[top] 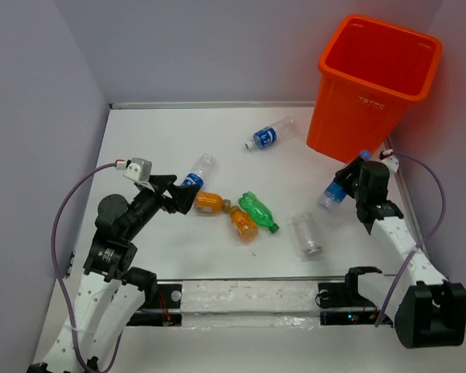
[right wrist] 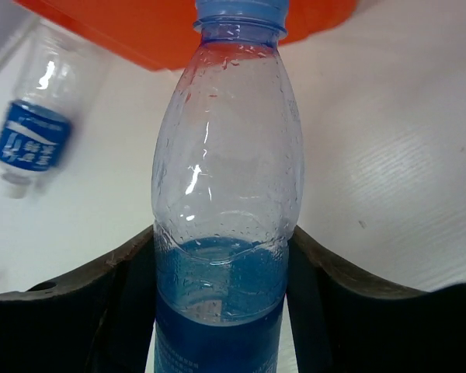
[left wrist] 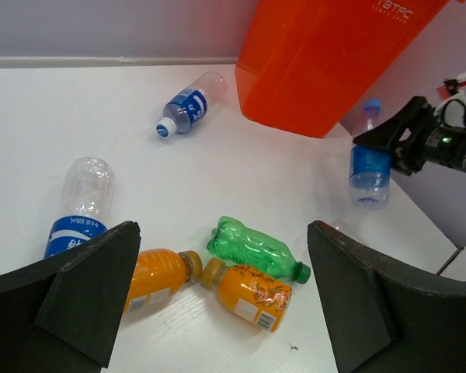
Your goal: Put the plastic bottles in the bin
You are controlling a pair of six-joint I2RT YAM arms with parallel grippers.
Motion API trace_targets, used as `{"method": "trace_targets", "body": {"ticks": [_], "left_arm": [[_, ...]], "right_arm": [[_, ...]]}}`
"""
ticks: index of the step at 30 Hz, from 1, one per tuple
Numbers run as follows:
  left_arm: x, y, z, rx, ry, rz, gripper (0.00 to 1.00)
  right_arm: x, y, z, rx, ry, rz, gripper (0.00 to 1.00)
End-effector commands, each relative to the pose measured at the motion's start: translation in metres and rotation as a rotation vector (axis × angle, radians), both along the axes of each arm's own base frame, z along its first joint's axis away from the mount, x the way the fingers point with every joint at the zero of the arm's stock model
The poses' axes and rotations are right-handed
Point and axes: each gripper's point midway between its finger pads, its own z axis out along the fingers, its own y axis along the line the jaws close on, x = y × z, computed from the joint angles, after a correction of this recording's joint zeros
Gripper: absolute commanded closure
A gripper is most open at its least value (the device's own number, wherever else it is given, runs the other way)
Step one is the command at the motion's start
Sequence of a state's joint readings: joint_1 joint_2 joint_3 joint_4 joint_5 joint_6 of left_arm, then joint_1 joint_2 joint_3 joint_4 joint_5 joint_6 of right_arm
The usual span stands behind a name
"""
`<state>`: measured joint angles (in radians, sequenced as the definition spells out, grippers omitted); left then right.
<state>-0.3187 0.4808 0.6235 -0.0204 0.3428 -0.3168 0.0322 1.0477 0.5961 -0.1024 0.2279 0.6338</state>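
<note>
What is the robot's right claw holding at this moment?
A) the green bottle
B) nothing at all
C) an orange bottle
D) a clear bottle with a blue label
D: the right claw is closed on a clear bottle with a blue label, close to the orange bin.

A white table (top: pixel 179 140) with a matte top and a few small marks fills the space. A plain, pale grey-lilac left wall (top: pixel 39 93), back wall (top: pixel 202 47) and right wall (top: pixel 458 116) enclose it. A thin pale strip (top: pixel 210 104) runs along the table's far edge. The light is even and soft, and shadows are faint
</note>
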Motion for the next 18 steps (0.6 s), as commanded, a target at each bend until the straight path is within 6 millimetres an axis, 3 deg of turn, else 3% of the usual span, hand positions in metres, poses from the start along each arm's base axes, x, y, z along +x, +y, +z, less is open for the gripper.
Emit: {"method": "trace_targets", "body": {"ticks": [1, 4, 5, 6, 7, 9, 10, 11, 12, 16, 17, 18], "left_arm": [[0.004, 0.002, 0.021, -0.014, -0.041, 0.016, 0.01], [0.009, 0.002, 0.016, -0.007, -0.021, 0.017, 0.01], [0.011, 0.002, 0.014, -0.005, -0.013, 0.022, 0.01], [0.013, 0.002, 0.012, -0.003, -0.004, 0.023, 0.01], [0.014, 0.002, 0.011, -0.002, 0.002, 0.025, 0.01], [0.017, 0.003, 0.007, 0.002, 0.014, 0.031, 0.01], [0.019, 0.004, 0.005, 0.004, 0.021, 0.034, 0.01], [0.02, 0.005, 0.006, 0.004, 0.021, 0.039, 0.01], [0.021, 0.005, 0.001, 0.01, 0.04, 0.042, 0.02], [0.021, 0.007, -0.002, 0.016, 0.049, 0.049, 0.02], [0.021, 0.007, -0.002, 0.016, 0.05, 0.052, 0.02], [0.022, 0.008, -0.001, 0.017, 0.047, 0.055, 0.02]], "right_arm": [[-0.002, 0.011, 0.1, 0.004, -0.254, 0.086, 0.55], [-0.009, 0.038, 0.155, 0.047, -0.379, 0.211, 0.55], [-0.013, 0.045, 0.178, 0.055, -0.435, 0.242, 0.55], [-0.017, 0.06, 0.217, 0.071, -0.52, 0.313, 0.56], [-0.018, 0.066, 0.244, 0.074, -0.584, 0.342, 0.56], [-0.014, 0.073, 0.283, 0.054, -0.663, 0.376, 0.56], [-0.019, 0.07, 0.332, 0.032, -0.773, 0.368, 0.56], [-0.016, 0.068, 0.351, 0.005, -0.808, 0.36, 0.56], [-0.007, 0.063, 0.385, -0.018, -0.869, 0.329, 0.57], [0.025, 0.045, 0.438, -0.108, -0.925, 0.222, 0.58], [0.042, 0.041, 0.46, -0.154, -0.948, 0.198, 0.58], [0.052, 0.029, 0.469, -0.185, -0.951, 0.129, 0.58]]}}
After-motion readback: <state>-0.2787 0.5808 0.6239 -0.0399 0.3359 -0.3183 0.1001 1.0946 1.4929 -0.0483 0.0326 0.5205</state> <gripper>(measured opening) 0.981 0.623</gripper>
